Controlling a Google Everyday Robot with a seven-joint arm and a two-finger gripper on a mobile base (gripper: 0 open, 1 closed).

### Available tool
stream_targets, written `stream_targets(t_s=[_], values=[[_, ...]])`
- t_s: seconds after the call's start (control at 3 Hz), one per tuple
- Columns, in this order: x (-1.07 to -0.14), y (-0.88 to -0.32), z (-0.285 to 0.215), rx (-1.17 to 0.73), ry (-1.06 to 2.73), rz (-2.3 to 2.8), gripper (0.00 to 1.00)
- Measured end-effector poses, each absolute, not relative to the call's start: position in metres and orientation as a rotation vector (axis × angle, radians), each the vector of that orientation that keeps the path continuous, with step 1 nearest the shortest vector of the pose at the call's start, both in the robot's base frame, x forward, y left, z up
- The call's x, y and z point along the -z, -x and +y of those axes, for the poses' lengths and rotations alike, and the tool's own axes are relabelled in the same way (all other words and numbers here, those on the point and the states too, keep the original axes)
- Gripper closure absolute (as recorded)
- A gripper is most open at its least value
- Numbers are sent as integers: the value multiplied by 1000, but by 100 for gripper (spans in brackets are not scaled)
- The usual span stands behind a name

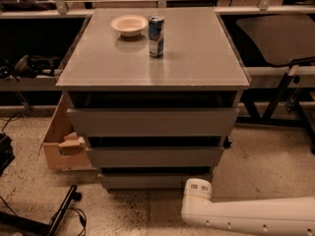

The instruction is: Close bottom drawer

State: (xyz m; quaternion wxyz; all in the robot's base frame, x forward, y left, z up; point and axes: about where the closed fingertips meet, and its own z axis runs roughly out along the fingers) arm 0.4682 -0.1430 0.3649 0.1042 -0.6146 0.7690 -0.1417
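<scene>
My pincer is at the tip of my white tubular arm, which comes in from the right, low over the speckled floor. It lies just in front of the right end of the bottom drawer, the narrow matte grey drawer with a plain flat front. From this view I cannot tell whether the pincer is wide or narrow.

That drawer sits lowest in the grey cabinet, under the mid-sized grey drawer and the widest grey drawer. A dark gap shows above its front, so I judge it is not fully home but my arm is moving up and away from it.

The next move calls for drawing the arm back, away from the cabinet.

On the grey cabinet top stand a white bowl and a blue drink can, close together. A jolt could rock the can. An open cardboard box is on the floor beside the cabinet, well apart from my arm.
</scene>
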Motion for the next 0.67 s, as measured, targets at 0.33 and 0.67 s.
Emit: stream_targets(t_s=[0.33, 0.67], values=[[-430, -398, -175, 544, 1787, 2426, 100], [-497, -326, -207, 668, 1582, 2627, 100]])
